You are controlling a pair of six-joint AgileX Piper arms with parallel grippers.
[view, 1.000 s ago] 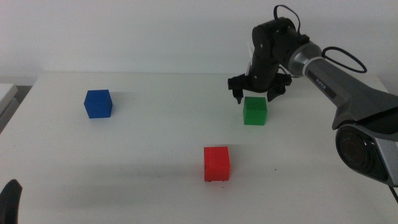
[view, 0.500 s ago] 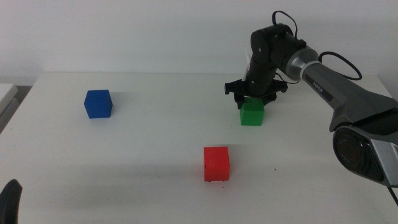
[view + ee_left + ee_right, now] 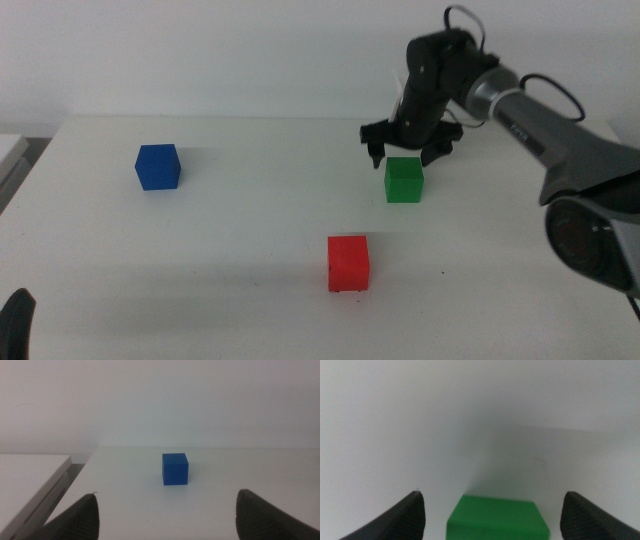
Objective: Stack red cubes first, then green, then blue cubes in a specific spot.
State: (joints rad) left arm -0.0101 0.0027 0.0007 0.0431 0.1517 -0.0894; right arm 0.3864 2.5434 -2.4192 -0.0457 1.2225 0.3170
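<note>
The green cube sits on the white table right of centre. My right gripper hovers open just above and behind it, apart from it. In the right wrist view the green cube lies low between the wide-open jaws of the right gripper. The red cube stands at front centre, with faint dark marks showing at its base. The blue cube is at far left. My left gripper waits at the bottom left corner, open, facing the blue cube.
A tiny dark speck lies right of the red cube. The table's left edge runs close to the blue cube. A white wall stands behind the table.
My right gripper dropped around the green cube half a second ago and has now risen off it, still open. The green cube stayed on the table, shifted slightly left.
</note>
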